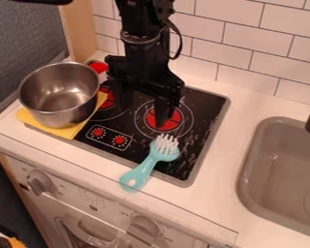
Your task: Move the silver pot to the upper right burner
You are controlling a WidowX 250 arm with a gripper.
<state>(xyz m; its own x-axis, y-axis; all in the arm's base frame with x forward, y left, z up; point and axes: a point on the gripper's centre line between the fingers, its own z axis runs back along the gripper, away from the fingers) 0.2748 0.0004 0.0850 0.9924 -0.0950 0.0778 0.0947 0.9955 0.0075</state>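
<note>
At the left side of the stove (212, 99), the silver pot (60, 114) stood upright on a yellow cloth (68, 131), its open top facing up. This cloth lay partly over the left edge of the stove and partly on the bench (216, 193). Near the back left corner of the stove there was a small red thing (98, 67), partly hidden, so I could not tell what it was. The black hand (143, 116) hung down above the stove, and it was open, with its fingers apart and nothing between them. The pot was to the left of the hand, and they did not touch. Two red knobs (119, 140) were at the front left part of the stove. A light blue brush (145, 168) lay across the front edge of the stove, with its white bristles over the black surface and its handle end over the bench. To the right of the stove was the grey sink (249, 169).
</note>
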